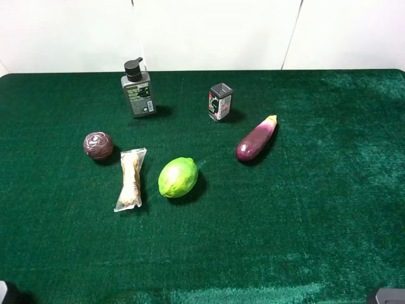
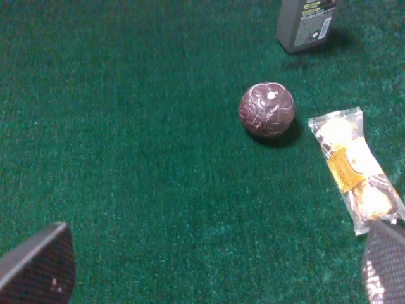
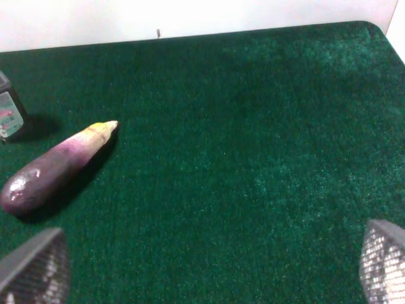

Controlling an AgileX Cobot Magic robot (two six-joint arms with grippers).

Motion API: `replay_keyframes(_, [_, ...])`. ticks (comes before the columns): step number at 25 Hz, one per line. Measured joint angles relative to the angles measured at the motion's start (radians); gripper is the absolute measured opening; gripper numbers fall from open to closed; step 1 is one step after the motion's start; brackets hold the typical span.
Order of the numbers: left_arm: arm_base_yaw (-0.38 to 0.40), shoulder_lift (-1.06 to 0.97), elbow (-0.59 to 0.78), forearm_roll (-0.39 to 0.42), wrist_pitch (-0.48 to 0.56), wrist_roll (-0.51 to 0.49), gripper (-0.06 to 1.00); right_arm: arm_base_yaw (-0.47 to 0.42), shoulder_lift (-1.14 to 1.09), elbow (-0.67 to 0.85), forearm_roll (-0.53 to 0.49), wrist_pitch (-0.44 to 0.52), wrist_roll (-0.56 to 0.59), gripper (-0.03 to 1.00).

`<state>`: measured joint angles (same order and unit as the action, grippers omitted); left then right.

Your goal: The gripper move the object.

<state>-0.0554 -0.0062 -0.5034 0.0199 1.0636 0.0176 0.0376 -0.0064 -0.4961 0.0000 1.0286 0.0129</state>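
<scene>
The clear snack packet (image 1: 130,179) with crimped ends and pale tan contents lies flat on the green cloth, left of centre, between a dark red ball (image 1: 98,145) and a lime (image 1: 178,177). It also shows in the left wrist view (image 2: 355,166). My left gripper (image 2: 212,269) is open and empty, its grey fingers (image 2: 38,266) spread wide, high and short of the packet. My right gripper (image 3: 207,266) is open and empty, back from the purple eggplant (image 3: 54,170). Only small bits of both arms show at the bottom corners of the high view.
A grey pump bottle (image 1: 138,88) and a small black can (image 1: 220,101) stand at the back. The eggplant (image 1: 255,140) lies right of centre. The ball (image 2: 267,109) sits close beside the packet. A white wall bounds the far table edge.
</scene>
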Motion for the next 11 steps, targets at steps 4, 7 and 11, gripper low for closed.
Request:
replay_keyframes(4, [0.0,0.0,0.0,0.0,0.0,0.0,0.91,0.0,0.0,0.0,0.0,0.0,0.0,0.7])
replay_keyframes(7, [0.0,0.0,0.0,0.0,0.0,0.0,0.91,0.0,0.0,0.0,0.0,0.0,0.0,0.7])
replay_keyframes(11, [0.0,0.0,0.0,0.0,0.0,0.0,0.91,0.0,0.0,0.0,0.0,0.0,0.0,0.7])
